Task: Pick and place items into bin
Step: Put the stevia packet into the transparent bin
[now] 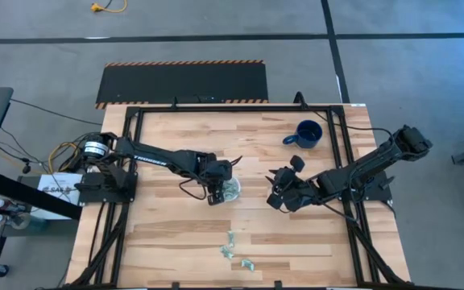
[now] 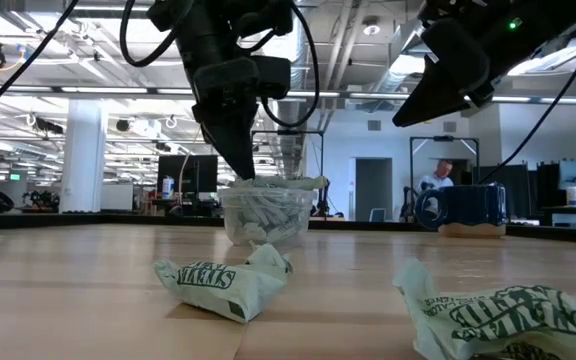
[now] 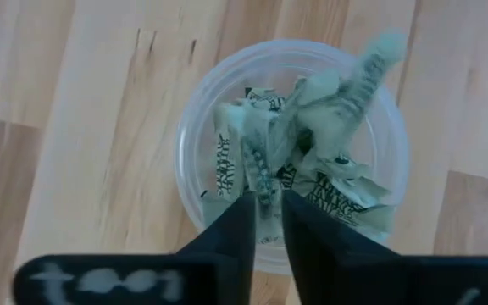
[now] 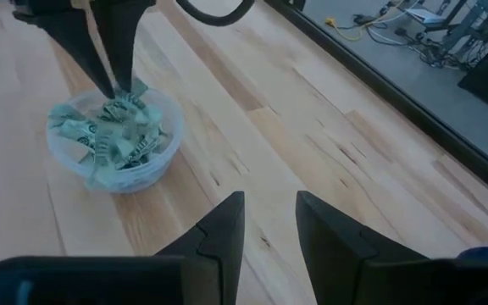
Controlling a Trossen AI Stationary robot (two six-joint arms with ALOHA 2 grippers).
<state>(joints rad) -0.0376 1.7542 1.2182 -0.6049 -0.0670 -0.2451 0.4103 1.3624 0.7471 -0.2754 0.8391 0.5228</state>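
The bin, a clear plastic cup (image 1: 231, 190) (image 2: 265, 213) (image 3: 193, 110) (image 4: 113, 140), stands mid-table, filled with pale green-and-white wrapper pieces (image 3: 329, 182). My left gripper (image 1: 218, 193) (image 2: 246, 175) (image 3: 268, 207) (image 4: 113, 89) points down into its mouth, nearly shut on one wrapper. My right gripper (image 1: 276, 197) (image 4: 269, 212) hovers open above bare wood, just right of the cup. Loose wrappers (image 1: 229, 244) (image 1: 248, 264) (image 2: 223, 280) (image 2: 508, 315) lie flat near the table's near edge. My left gripper pinches a narrow crinkled wrapper piece (image 3: 262, 185) between its two fingertips, coming from above and pointing down. The piece's far end lies among the other wrappers inside the cup. How far back it reaches between the fingers does not show.
A dark blue mug (image 1: 307, 134) (image 2: 458, 207) stands near the far right corner. A dark frame runs around the table's edge (image 1: 216, 107). Bare wood lies between the cup and the loose wrappers. A person (image 2: 438, 180) is in the room beyond.
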